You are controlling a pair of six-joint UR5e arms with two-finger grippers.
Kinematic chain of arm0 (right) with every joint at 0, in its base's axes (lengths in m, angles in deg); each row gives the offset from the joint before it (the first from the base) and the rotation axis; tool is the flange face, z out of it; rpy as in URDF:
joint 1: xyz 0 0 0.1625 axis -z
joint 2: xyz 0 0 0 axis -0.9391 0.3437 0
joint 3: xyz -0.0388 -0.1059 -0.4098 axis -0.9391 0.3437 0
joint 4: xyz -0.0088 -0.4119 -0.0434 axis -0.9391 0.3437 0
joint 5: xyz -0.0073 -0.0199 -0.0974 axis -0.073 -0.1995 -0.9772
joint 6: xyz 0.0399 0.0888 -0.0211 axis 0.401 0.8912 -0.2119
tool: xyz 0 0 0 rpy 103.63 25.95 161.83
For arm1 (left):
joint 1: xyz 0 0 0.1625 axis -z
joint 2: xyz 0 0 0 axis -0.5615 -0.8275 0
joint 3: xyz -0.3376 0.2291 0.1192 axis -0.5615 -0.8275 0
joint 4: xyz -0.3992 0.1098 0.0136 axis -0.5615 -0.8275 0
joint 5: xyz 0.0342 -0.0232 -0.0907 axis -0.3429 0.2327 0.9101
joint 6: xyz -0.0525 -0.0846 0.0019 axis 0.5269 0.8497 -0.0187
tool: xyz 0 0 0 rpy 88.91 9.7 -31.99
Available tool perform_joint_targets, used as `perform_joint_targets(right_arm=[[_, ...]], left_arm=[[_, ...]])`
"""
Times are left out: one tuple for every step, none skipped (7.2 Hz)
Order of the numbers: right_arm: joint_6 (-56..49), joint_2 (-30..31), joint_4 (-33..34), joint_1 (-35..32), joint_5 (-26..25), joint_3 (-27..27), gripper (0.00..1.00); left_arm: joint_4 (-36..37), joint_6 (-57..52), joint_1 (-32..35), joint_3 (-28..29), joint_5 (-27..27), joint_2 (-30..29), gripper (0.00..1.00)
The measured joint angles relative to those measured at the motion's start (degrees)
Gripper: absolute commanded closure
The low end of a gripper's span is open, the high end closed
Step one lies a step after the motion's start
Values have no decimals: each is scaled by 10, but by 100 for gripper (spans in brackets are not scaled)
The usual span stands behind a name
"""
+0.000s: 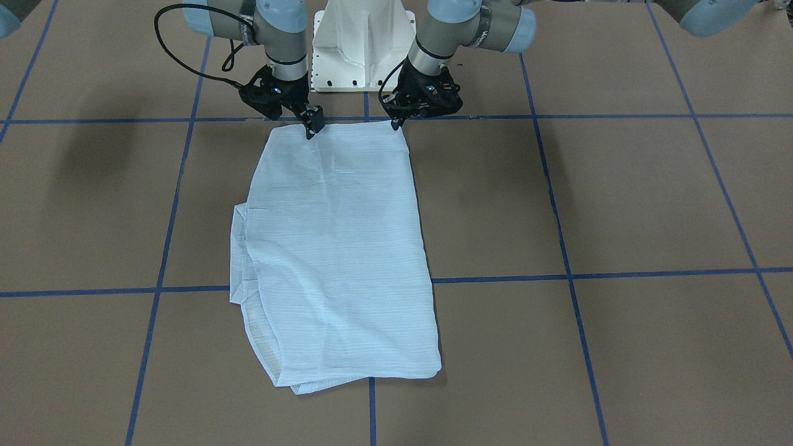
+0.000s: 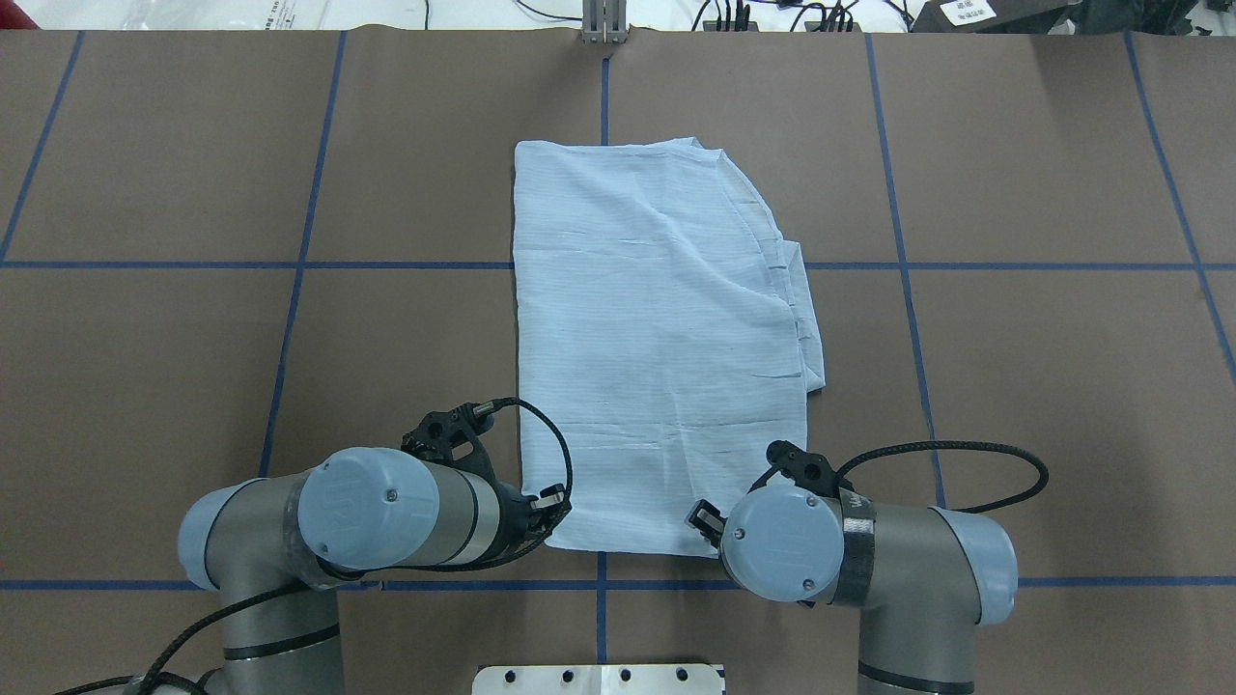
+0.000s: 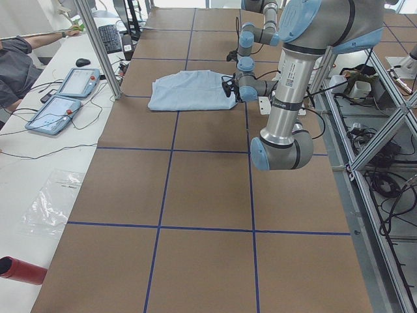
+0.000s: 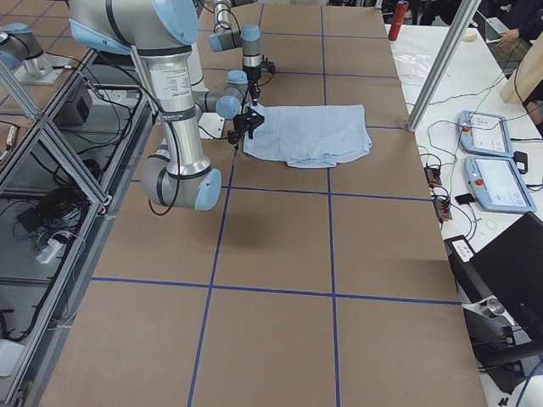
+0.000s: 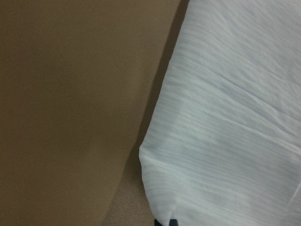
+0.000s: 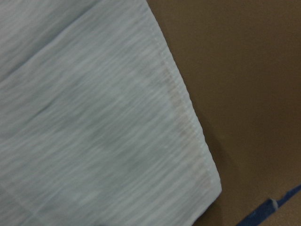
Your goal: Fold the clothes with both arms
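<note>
The shirt (image 2: 657,338) lies flat mid-bench (image 2: 193,386). The left gripper (image 1: 394,126) and right gripper (image 1: 311,129) stand at its two robot-side corners.

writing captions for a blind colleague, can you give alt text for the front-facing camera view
A pale blue striped shirt, folded into a long rectangle, lies flat on a brown table gridded with blue tape. At its top edge, by the white robot base, the right gripper sits near the view's left corner and the left gripper at the right corner; grip unclear.
</note>
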Motion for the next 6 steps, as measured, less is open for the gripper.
perform_joint_targets(right_arm=[[0,0,0,1,0,0,38],[0,0,0,1,0,1,54],[-1,1,0,1,0,1,66],[-1,0,-2,1,0,1,77],[-1,-1,-1,0,0,0,89],[-2,-2,-2,0,0,0,96]], left_arm=[[0,0,0,0,0,0,100],[0,0,0,0,0,0,100],[0,0,0,0,0,0,100],[0,1,0,0,0,0,100],[0,1,0,0,0,0,100],[0,1,0,0,0,0,100]])
